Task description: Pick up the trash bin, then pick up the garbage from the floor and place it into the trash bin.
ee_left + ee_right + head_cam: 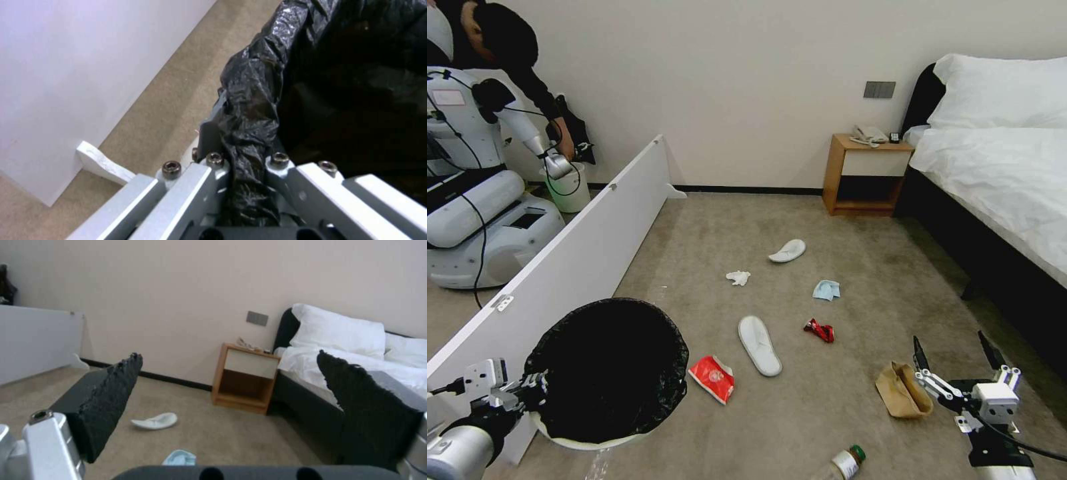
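Observation:
The trash bin [675,363], white with a black liner, hangs lifted at the lower left. My left gripper [534,389] is shut on its rim, and the left wrist view shows the gripper [240,136] pinching the liner-covered trash bin [258,83] edge. Garbage lies on the carpet: a red packet [712,378], two white slippers [759,345] [788,251], a tissue [738,277], a blue mask [826,290], a crushed red can [819,329], a brown paper bag [902,390] and a bottle [844,463]. My right gripper [952,345] stands open just right of the bag. The far slipper [155,421] and mask [180,457] lie beyond the right gripper [227,380].
A long white board [580,253] stands on edge along the left. Behind it are another robot [474,180], a person and a white bucket [568,190]. A wooden nightstand [867,175] and a bed [1000,180] close off the back right.

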